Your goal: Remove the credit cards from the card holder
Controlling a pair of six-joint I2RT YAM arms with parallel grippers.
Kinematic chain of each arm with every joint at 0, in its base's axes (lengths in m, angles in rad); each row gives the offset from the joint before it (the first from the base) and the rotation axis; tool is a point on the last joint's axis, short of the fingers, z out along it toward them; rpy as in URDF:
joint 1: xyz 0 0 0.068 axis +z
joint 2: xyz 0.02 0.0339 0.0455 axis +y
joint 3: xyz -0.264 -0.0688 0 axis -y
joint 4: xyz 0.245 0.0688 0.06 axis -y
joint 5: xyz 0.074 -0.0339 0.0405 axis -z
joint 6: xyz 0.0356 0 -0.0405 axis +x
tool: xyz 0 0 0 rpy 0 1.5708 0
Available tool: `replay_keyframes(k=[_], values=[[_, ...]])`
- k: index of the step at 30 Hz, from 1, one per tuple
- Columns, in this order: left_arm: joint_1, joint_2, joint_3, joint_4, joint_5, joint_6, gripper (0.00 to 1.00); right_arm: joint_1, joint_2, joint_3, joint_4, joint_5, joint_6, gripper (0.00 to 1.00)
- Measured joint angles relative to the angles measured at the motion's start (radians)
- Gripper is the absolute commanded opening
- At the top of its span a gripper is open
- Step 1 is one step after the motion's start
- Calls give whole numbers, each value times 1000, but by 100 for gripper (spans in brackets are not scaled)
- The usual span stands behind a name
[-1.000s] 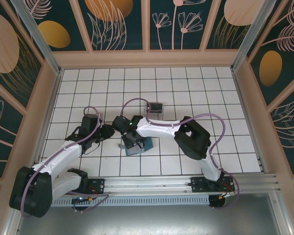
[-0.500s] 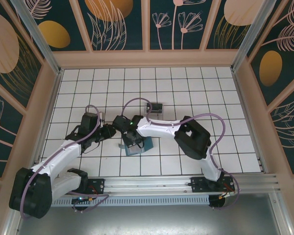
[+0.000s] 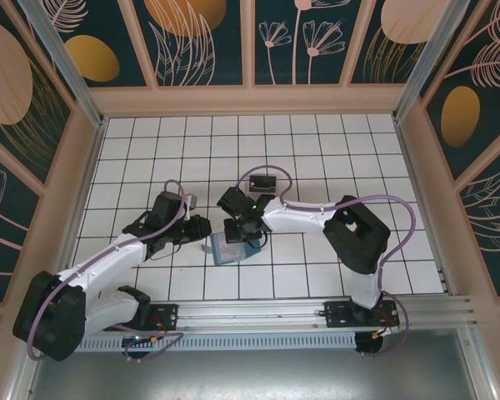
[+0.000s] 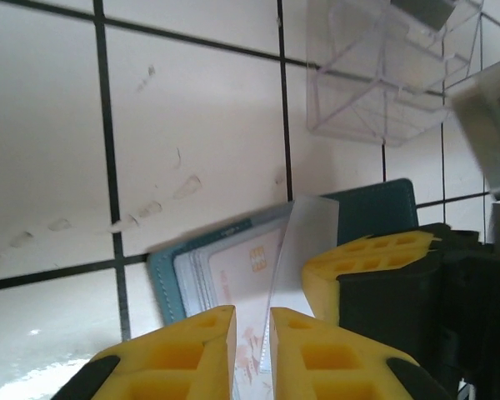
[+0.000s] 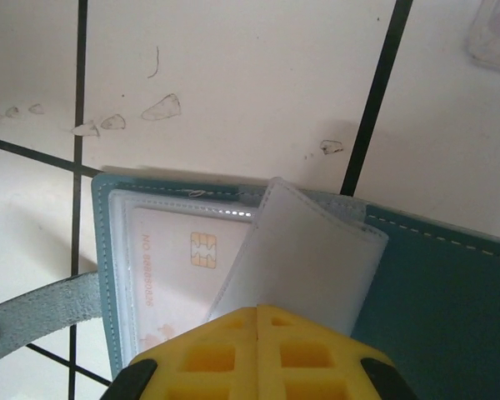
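Your right fingers (image 5: 217, 354) clench the limp sleeve (image 5: 308, 250) of the card holder (image 5: 450, 292); left fingers' (image 4: 192, 350) state is unclear; pinch the stiff, slick credit card (image 5: 162, 250) at its 3 o'clock edge.

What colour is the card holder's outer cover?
The card holder is teal-blue; right wrist view shows it best.

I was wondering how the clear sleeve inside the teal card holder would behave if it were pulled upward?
Probably floppy: the clear sleeve curves up from the card holder where the right gripper seems to pinch it. Likely light and thin, being translucent. It looks joined at the holder's fold, so a pull might drag the holder along.
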Motion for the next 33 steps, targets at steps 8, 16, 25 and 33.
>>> replay_keyframes(k=[8, 16, 25, 33], values=[[-70, 59, 0, 48, -1, -52, 17, 0, -21, -53, 21, 2, 10, 0], [-114, 124, 12, 66, -4, -68, 15, -2, -47, -86, 21, 20, 11, 3], [-137, 172, 47, 67, -16, -68, 13, -21, -113, -140, 21, 39, 29, 5], [-166, 229, 77, 68, -27, -68, 12, -29, -114, -188, 29, 39, 32, 5]])
